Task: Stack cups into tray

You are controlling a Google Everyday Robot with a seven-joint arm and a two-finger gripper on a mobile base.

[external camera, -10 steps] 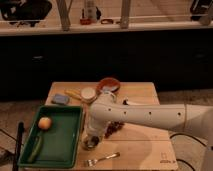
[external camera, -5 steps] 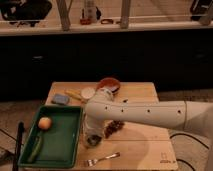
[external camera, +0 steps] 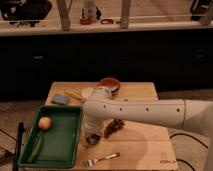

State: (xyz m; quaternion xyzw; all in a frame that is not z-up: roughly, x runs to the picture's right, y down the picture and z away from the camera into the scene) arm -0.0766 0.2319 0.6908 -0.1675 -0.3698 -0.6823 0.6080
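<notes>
White arm (external camera: 145, 111) reaches from right across table (external camera: 145, 145), elbow bent down beside tray (external camera: 60, 140). Gripper (external camera: 91, 137) low over table, just off tray's right rim; pincer together. Small dark grey thing there is end of arm's own wrist; whether pincer holds a cup, cannot tell. Tray at table's left holds orange fruit (external camera: 45, 122) and long green item (external camera: 35, 149). Grapes (external camera: 114, 127) just right of gripper. Fork (external camera: 102, 159) near front edge. Red bowl (external camera: 110, 83), sponge (external camera: 60, 99) at back.
</notes>
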